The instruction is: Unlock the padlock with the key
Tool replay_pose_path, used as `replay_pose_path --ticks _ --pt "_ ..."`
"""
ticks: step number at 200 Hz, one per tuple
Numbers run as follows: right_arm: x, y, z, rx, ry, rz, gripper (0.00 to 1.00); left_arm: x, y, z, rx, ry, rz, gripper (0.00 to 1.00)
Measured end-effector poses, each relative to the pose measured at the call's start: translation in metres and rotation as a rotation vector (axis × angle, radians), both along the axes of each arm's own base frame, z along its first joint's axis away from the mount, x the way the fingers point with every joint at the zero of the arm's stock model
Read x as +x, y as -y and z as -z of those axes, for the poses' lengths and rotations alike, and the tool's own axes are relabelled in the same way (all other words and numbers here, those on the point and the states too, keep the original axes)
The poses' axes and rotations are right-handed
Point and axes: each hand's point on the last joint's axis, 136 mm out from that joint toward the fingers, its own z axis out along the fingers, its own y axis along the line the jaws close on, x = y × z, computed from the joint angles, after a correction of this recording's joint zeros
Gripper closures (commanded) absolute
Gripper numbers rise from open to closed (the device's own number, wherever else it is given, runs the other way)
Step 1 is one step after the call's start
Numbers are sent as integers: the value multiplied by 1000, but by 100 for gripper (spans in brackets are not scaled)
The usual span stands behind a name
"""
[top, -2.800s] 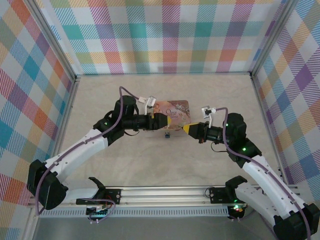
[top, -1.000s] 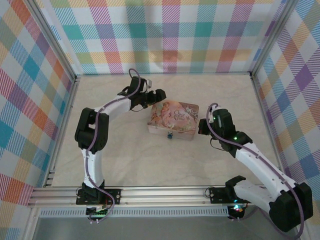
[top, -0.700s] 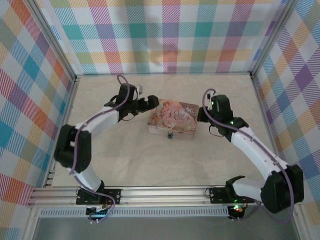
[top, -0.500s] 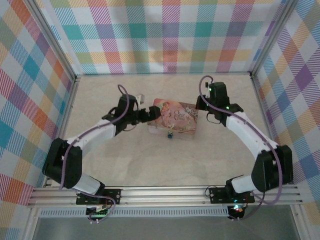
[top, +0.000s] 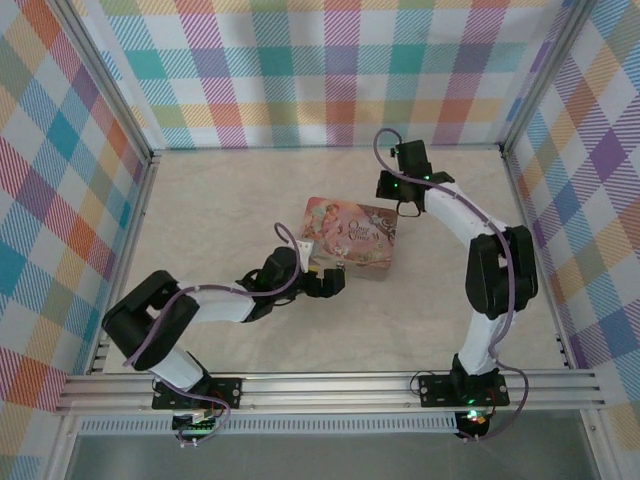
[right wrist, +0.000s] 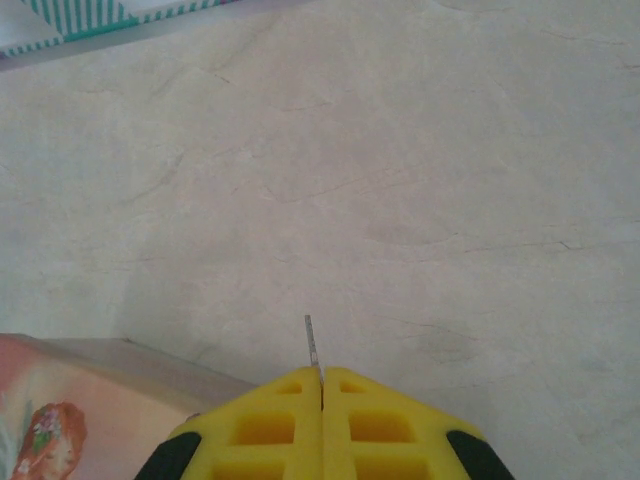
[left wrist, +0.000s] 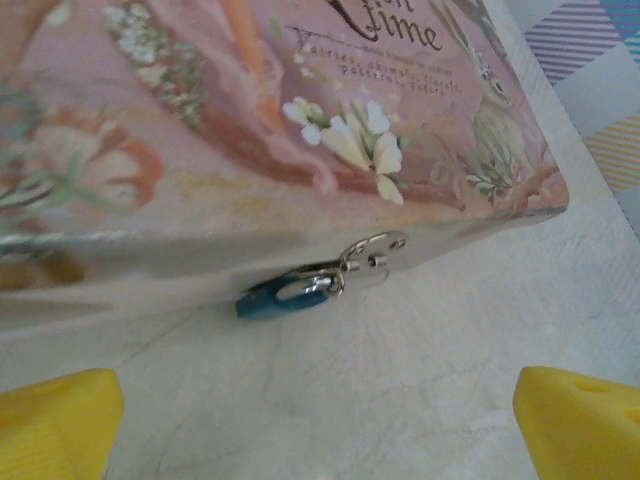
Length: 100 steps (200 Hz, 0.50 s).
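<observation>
**Left arm.** Within the last second the left end effector (left wrist: 320, 440) had swung from the far-left side of the tin (left wrist: 300, 120) round to its near front wall and dropped low over the surface (right wrist: 400, 180). Its jaws had gone from nearly spread to fully spread, and its two yellow fingers (left wrist: 55, 425) stood wide apart with nothing between them.

**Position of the padlock.** The padlock (left wrist: 285, 297) hung from the hasp (left wrist: 375, 248) on the tin's front wall. It lay directly ahead of the left end effector, slightly left of its centre line and clear of both fingers. In the left wrist view its body read blue-green rather than brass. It appeared to be shut.

**Right arm.** Over the same interval the right end effector (right wrist: 322, 378) had travelled from the tin's right side to beyond its far right corner. Its fingers were pressed together, pinching the key (right wrist: 311, 340), of which a thin sliver projected forward from the tips. A corner of the tin lay below and to the left of this end effector.

**Consequence for the task.** The left arm was probably placed to steady the padlock. The key was well apart from the padlock, with the tin between them, so insertion had not begun.
</observation>
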Motion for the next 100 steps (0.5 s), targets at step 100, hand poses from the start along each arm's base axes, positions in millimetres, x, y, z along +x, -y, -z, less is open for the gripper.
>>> replay_pose_path --ticks 100 --pt "7 -9 39 -8 -94 -38 100 18 39 26 -4 99 43 7"
